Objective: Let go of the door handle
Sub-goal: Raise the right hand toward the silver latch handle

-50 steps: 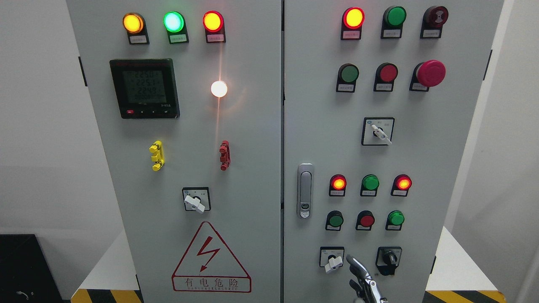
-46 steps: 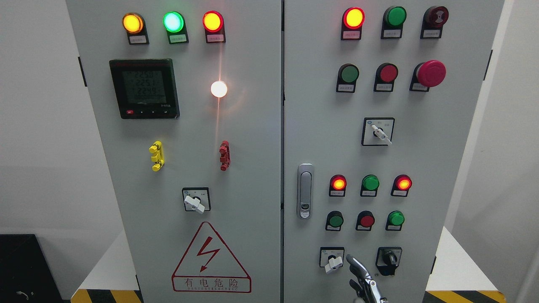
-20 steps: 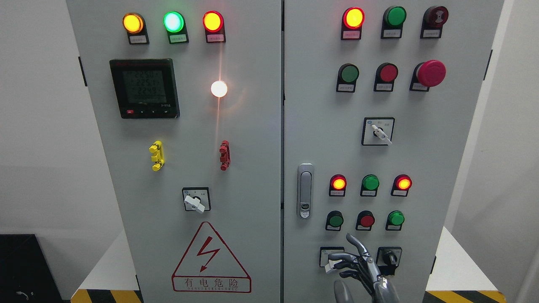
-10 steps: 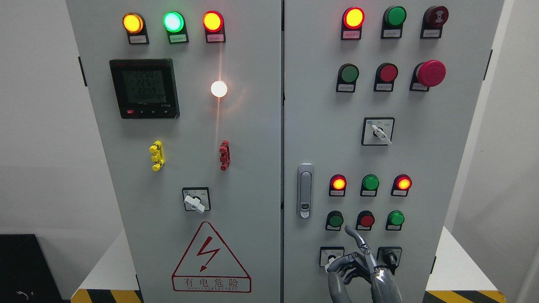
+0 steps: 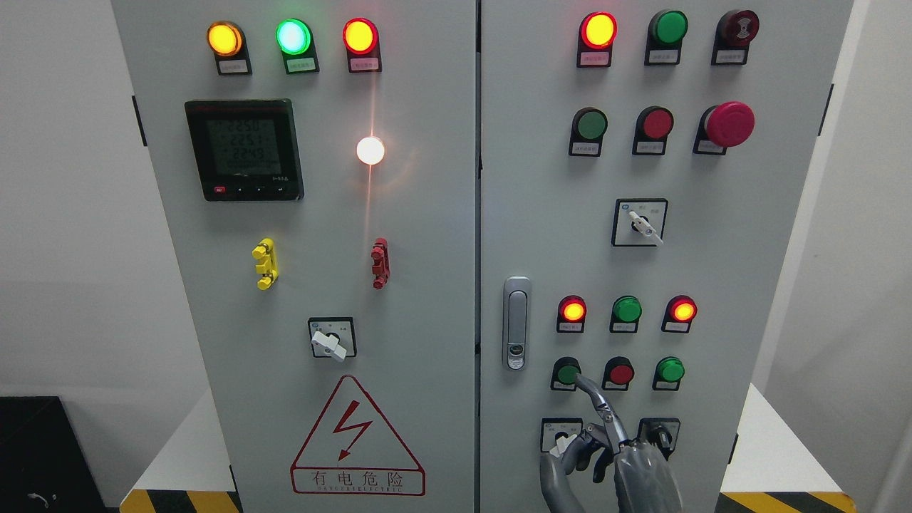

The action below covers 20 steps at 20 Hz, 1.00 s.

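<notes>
Low on the right door, the right robot hand [image 5: 605, 445] rises from the bottom edge. Index finger [image 5: 595, 402] extended, tip just below the lower-row green button [image 5: 568, 372]; whether it touches cannot be told. Remaining fingers curled loosely around the white selector knob [image 5: 561, 446], contact unclear, nothing plainly gripped. Black selector switch [image 5: 659, 434] just right of the wrist. Door handle [image 5: 516, 323] sits up and left of the hand, upright near the door's inner edge, untouched and well apart from the fingers. Cabinet [image 5: 427, 249] doors closed.
</notes>
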Motion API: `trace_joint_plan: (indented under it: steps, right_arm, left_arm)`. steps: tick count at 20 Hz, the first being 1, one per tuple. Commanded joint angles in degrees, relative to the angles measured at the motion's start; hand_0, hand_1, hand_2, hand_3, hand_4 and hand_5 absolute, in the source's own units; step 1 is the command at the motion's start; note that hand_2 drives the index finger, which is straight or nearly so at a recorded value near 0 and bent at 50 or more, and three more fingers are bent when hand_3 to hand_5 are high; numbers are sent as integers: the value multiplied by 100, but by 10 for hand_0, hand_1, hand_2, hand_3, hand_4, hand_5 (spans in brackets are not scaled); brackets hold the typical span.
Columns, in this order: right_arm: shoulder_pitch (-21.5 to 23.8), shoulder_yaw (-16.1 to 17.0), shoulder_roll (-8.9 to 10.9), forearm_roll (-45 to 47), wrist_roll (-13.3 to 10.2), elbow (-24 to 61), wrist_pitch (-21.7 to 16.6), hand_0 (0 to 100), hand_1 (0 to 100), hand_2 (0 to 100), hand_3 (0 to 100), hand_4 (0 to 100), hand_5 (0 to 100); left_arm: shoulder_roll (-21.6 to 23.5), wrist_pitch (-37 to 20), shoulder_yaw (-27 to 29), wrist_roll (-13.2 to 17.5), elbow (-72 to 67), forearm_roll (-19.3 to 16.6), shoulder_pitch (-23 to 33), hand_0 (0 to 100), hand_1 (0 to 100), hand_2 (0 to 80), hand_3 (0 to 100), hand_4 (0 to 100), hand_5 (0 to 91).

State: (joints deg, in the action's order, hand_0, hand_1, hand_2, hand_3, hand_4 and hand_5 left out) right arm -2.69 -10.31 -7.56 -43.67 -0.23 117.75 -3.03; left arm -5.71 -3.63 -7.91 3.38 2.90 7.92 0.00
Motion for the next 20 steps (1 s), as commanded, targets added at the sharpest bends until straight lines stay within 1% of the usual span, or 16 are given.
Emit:
trace_joint_plan:
  steps: [1, 2, 4, 7, 11, 13, 15, 18, 20]
  right_arm:
    - [-214, -94, -9, -834, -47, -253, -5, 539, 248, 0, 833, 878, 959]
    - [-214, -138, -9, -1001, -100, -270, -5, 537, 246, 0, 840, 886, 973]
    - [-223, -208, -9, -1405, -301, -384, 13, 537, 242, 0, 849, 896, 988]
    - [-293, -261, -9, -2020, -495, -560, 22, 532, 239, 0, 860, 907, 1000]
    - [-416, -375, -9, -2513, -557, -745, 39, 516, 241, 0, 878, 922, 1000]
    - [-460, -384, -9, -2873, -644, -833, 83, 496, 241, 0, 883, 923, 1000]
    - [-495, -428, -9, -3173, -724, -921, 284, 473, 242, 0, 884, 923, 1000]
    - [-513, -603, -9, -3296, -724, -965, 522, 457, 242, 0, 883, 927, 1000]
    - [-609, -630, -9, -3437, -724, -1061, 584, 452, 241, 0, 884, 930, 1000]
  left_arm:
    - [0, 3, 0, 5, 0, -1, 105, 120, 556, 0, 0, 0, 0]
    - [0, 3, 0, 5, 0, 7, 105, 120, 556, 0, 0, 0, 0]
    - [0, 3, 0, 5, 0, -1, 105, 120, 556, 0, 0, 0, 0]
    - [0, 3, 0, 5, 0, -1, 105, 120, 556, 0, 0, 0, 0]
    - [0, 3, 0, 5, 0, -1, 105, 120, 556, 0, 0, 0, 0]
    - [0, 3, 0, 5, 0, -1, 105, 120, 556, 0, 0, 0, 0]
    - [0, 3, 0, 5, 0, -1, 105, 120, 556, 0, 0, 0, 0]
    - [0, 3, 0, 5, 0, -1, 105, 120, 556, 0, 0, 0, 0]
    - [0, 3, 0, 5, 0, -1, 105, 120, 556, 0, 0, 0, 0]
